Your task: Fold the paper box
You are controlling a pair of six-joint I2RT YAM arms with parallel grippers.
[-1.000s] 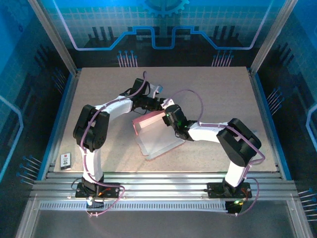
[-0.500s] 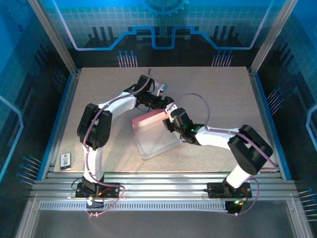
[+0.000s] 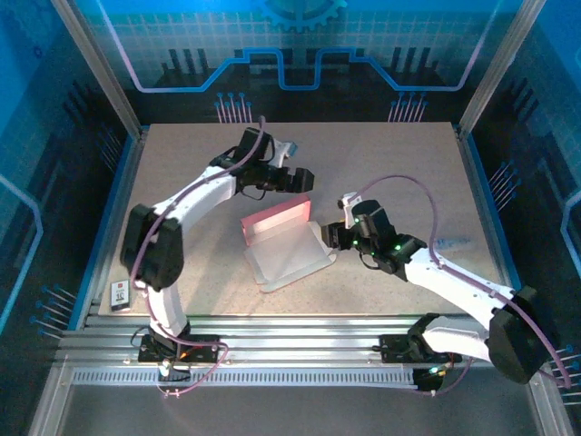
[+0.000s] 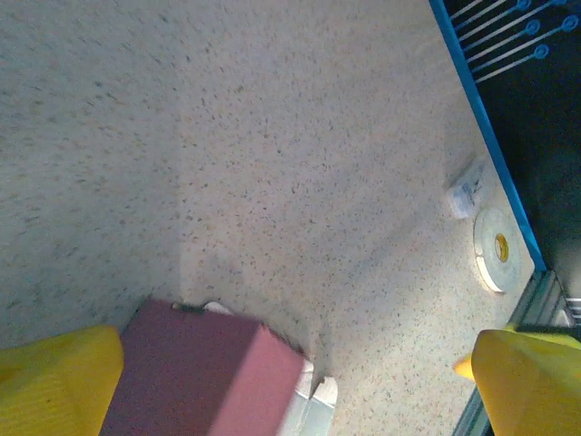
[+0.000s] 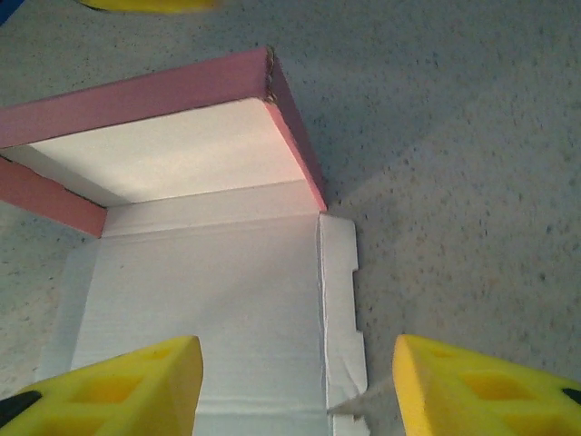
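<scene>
The paper box [image 3: 283,245] is set mid-way on the surface [image 3: 408,173], far wall raised. Left fingers [image 4: 54,377] are spread wide beyond it and right fingers [image 5: 118,381] parted at its right edge. Nothing is grasped, probably for repositioning.

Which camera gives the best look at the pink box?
The top external view: the whole box lies in sight, pink back wall raised, pale base flat. The right wrist view shows its white inside close up, near end cut off. The left wrist view catches one pink corner.
</scene>
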